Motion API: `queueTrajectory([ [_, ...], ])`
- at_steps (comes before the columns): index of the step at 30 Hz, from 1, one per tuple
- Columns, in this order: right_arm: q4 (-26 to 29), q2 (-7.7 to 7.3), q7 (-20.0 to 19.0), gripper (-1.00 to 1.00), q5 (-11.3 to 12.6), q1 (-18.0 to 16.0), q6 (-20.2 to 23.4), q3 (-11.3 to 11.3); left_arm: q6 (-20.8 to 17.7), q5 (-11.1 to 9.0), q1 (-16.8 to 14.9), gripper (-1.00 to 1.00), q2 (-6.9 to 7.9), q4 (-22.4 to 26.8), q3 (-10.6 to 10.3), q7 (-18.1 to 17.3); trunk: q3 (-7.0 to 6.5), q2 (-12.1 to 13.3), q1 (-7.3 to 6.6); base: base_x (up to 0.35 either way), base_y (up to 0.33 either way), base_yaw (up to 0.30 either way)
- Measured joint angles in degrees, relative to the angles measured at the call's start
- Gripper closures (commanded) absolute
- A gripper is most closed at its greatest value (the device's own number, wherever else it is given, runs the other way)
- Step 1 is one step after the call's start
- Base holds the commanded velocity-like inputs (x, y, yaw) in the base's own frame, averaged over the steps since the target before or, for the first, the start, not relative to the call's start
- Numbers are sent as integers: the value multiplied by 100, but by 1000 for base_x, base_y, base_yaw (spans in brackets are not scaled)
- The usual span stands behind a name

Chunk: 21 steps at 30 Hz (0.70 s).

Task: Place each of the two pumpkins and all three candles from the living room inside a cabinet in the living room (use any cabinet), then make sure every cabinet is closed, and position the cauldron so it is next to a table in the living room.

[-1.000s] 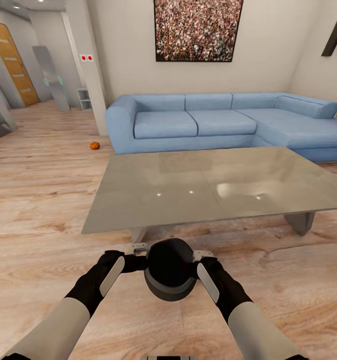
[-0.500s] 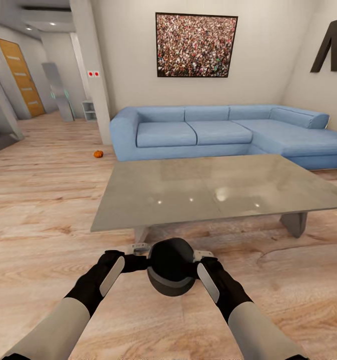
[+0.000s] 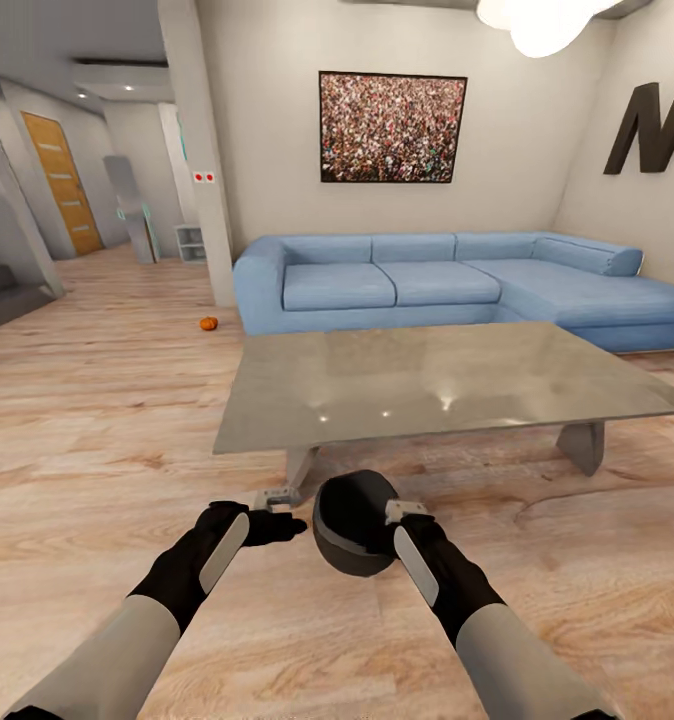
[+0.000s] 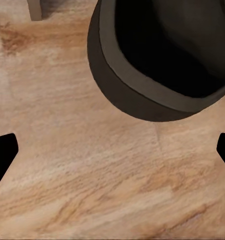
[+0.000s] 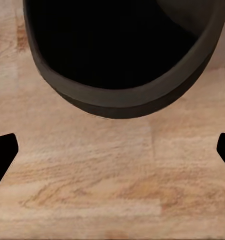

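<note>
At the left of the frame, one pumpkin (image 3: pixel 208 323) lies on the floor by the sofa's (image 3: pixel 377 280) end, so you have yet to put it in a cabinet. Lower centre, your left gripper (image 3: pixel 274 498) is spread wide with nothing between its fingers. Just right of it the cauldron (image 3: pixel 356 520) sits on the floor beside the table (image 3: pixel 427 385), which looks like that step done. Your right gripper (image 3: pixel 405 510), at its rim, is wide open and empty too.
</note>
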<state>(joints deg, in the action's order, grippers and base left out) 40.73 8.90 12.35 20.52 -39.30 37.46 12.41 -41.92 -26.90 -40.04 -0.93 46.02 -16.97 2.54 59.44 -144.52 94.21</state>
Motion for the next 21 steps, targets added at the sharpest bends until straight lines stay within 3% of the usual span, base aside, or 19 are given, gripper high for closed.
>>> queueTrajectory([
  [21,17,0,-6,-100,14,4,34,-14,2,12,-1,-100,-5,-29,-8,23,-466,28,-56,-89,75,0],
])
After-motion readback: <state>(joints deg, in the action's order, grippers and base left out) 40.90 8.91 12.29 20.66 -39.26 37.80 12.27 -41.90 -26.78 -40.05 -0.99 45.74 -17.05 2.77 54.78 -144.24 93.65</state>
